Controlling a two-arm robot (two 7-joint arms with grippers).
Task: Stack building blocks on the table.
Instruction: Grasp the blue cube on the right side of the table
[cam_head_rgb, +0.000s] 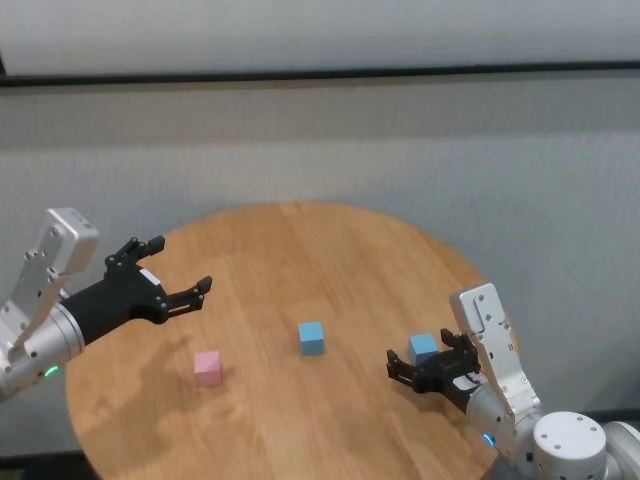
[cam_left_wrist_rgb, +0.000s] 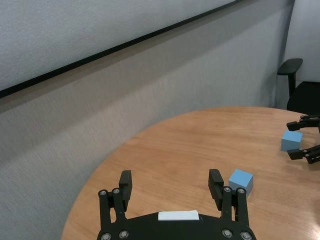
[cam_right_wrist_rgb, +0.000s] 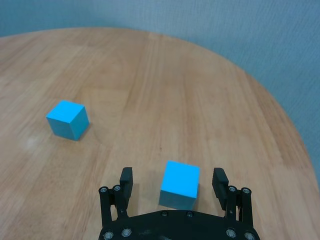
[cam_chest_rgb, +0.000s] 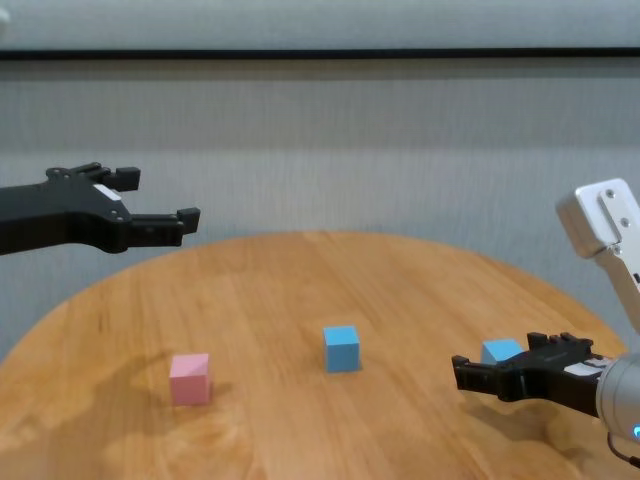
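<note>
Right gripper (cam_head_rgb: 428, 366) sitting wide open around the small matte light blue cube (cam_head_rgb: 422, 348) at the lower right of the head view, not squeezing it yet.

Wrist view is showing that cube (cam_right_wrist_rgb: 179, 184) between the spread fingers with gaps on both sides, so I'd say the trick is centering it and keeping the pads flat on opposite faces before closing, otherwise it'll probably twist. Second light blue matte cube (cam_head_rgb: 311, 338) is resting near the middle of the round light brown wood-plank table (cam_head_rgb: 300, 250), well apart, and looks like the natural base. Small matte pink cube (cam_head_rgb: 207, 367) is sitting lower left. Left gripper (cam_head_rgb: 176, 276) is hanging above the table at the left, also spread open and holding nothing.
</note>
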